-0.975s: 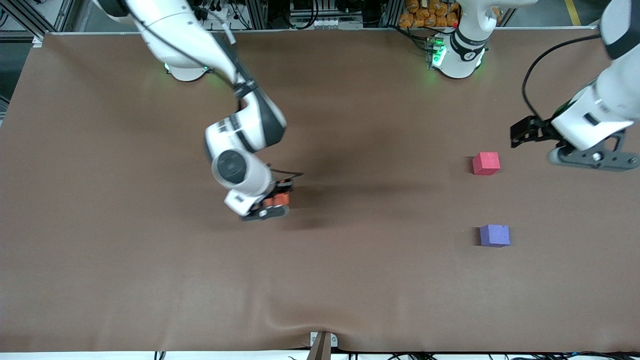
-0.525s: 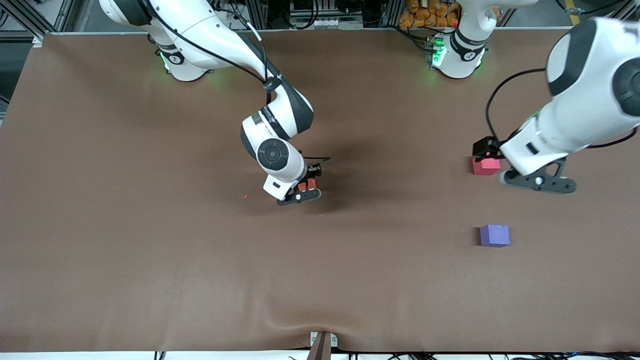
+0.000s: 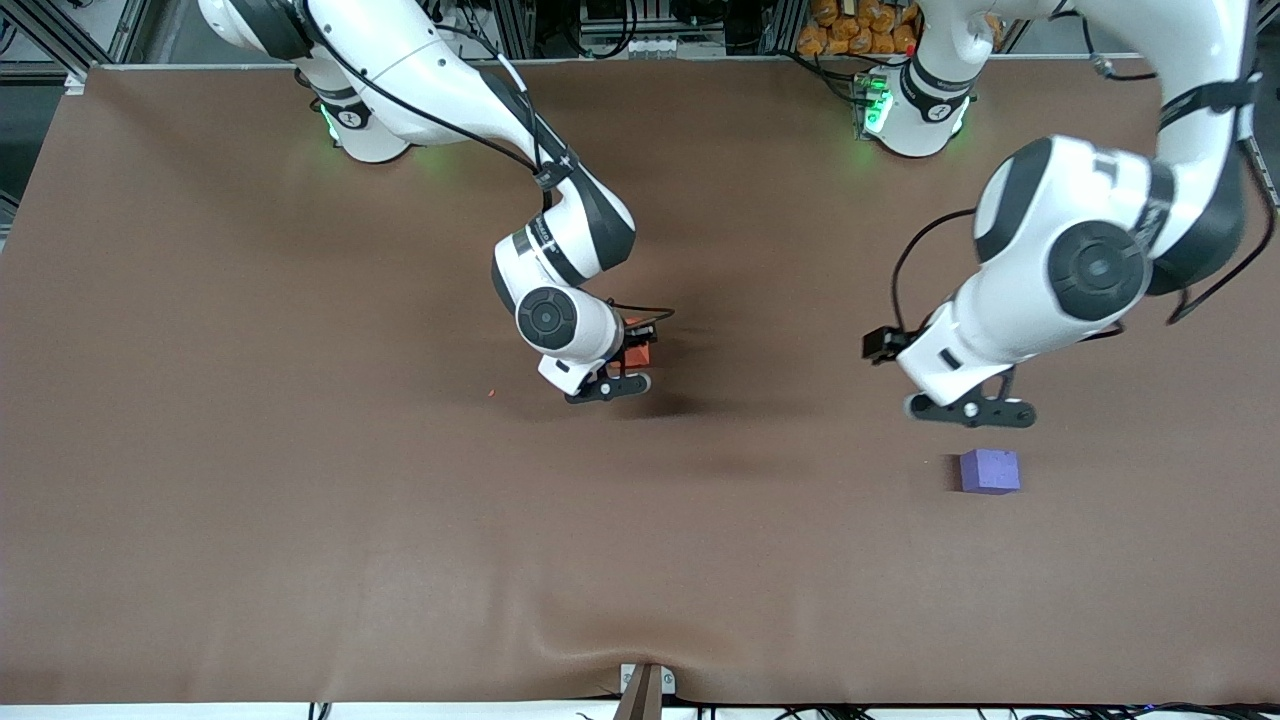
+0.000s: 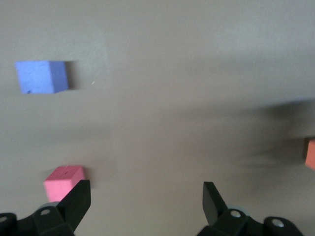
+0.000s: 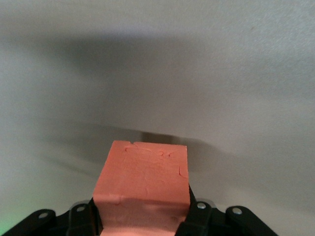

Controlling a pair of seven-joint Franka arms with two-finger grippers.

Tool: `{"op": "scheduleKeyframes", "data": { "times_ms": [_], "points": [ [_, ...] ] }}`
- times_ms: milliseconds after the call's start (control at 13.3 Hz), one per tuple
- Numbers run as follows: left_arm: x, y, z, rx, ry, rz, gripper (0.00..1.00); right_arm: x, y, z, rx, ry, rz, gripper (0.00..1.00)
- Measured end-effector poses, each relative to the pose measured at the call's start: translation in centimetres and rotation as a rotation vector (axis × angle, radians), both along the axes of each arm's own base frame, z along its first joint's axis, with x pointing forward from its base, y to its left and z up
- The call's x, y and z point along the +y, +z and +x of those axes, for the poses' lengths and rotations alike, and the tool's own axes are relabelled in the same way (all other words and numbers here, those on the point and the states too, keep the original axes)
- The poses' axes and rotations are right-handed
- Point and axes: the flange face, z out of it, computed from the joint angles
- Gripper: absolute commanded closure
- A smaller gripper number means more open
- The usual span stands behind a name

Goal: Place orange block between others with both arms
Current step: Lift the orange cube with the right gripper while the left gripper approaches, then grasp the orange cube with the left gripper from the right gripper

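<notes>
Orange block (image 3: 638, 355) clamped in the right claw (image 3: 612, 385), held up over the middle of the brown tabletop (image 3: 300, 500), well apart from the purple cube (image 3: 990, 471) toward the left arm's end. In the right wrist view, orange block (image 5: 143, 189) pinched from 2 sides between the black fingers (image 5: 198, 215), its face scuffed and dented, a shadow on the tabletop under it.

Purple cube flat on the tabletop toward the left arm's end. Pinkish-red cube (image 4: 64, 182) hidden under the left arm in the front view; seen in the left wrist view resting on the tabletop near the purple cube (image 4: 41, 76), the 2 apart with bare tabletop between.

Left claw (image 3: 970, 411) in the air, spread wide and empty, over the tabletop just beside the purple cube. In the left wrist view, left claw (image 4: 146, 200) with 1 fingertip (image 4: 78, 196) overlapping the pinkish-red cube's corner; orange block (image 4: 310, 153) at the frame's edge.
</notes>
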Motion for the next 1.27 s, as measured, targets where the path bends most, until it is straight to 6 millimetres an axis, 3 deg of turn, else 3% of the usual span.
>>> {"op": "scheduleKeyframes", "data": {
  "times_ms": [150, 300, 375, 450, 525, 675, 900, 1125, 1275],
  "points": [
    [-1.5, -2.3, 0.7, -0.005, 0.048, -0.013, 0.00, 0.1, -0.3, -0.1, 0.007, -0.009, -0.003, 0.47],
    [-3.0, -4.8, 1.0, 0.018, 0.095, -0.013, 0.00, 0.4, -0.5, -0.4, 0.019, -0.033, -0.009, 0.41],
    [-3.9, -6.0, 1.0, 0.032, 0.110, -0.007, 0.00, 0.6, -0.5, -0.6, 0.021, -0.040, -0.011, 0.31],
    [-4.6, -7.2, 0.9, 0.047, 0.125, 0.000, 0.00, 0.8, -0.6, -0.7, 0.021, -0.046, -0.011, 0.09],
    [-5.1, -8.3, 0.8, 0.061, 0.136, 0.008, 0.00, 0.8, -0.6, -0.8, 0.021, -0.049, -0.012, 0.00],
    [-5.1, -9.8, 1.0, 0.081, 0.162, 0.016, 0.00, 0.8, -0.6, -0.8, 0.021, -0.050, -0.012, 0.00],
    [-4.2, -10.0, 1.3, 0.100, 0.223, -0.003, 0.00, 0.7, -0.2, -0.2, 0.010, -0.056, -0.007, 0.00],
    [-5.0, -10.2, 0.9, 0.126, 0.290, -0.025, 0.00, 0.0, 2.3, 2.4, -0.027, -0.082, 0.020, 0.00],
    [-7.3, -11.0, -0.2, 0.118, 0.335, -0.021, 0.00, -2.0, 4.6, 5.0, -0.019, -0.107, 0.027, 0.00]
  ]
}}
